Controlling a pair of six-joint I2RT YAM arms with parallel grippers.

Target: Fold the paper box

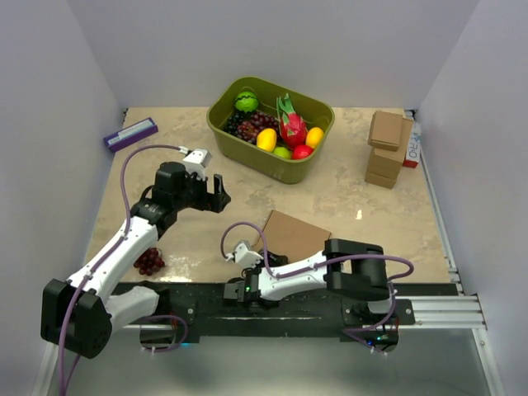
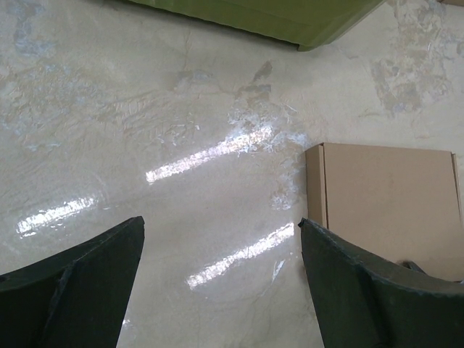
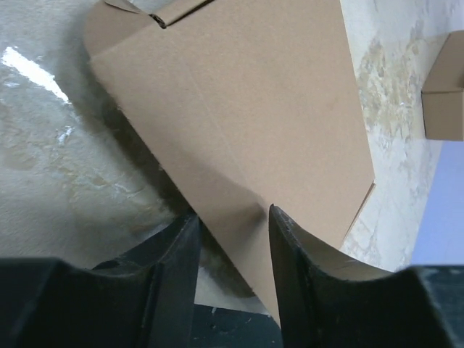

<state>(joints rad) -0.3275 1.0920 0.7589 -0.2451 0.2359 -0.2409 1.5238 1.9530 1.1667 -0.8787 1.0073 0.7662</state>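
— One paper box lying flat at the table's near edge?
— Yes; right gripper is closing on its near edge. Left gripper is hovering beside it, fingers spread, holding nothing; green bin sitting beyond.

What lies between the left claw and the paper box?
Only bare table: the left wrist view shows nothing between the left claw and the paper box.

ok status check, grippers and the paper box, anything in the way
Left gripper open, hovering over bare table, holding nothing. Right gripper closing on the near edge of the paper box. Box lies flat; nothing blocking it.
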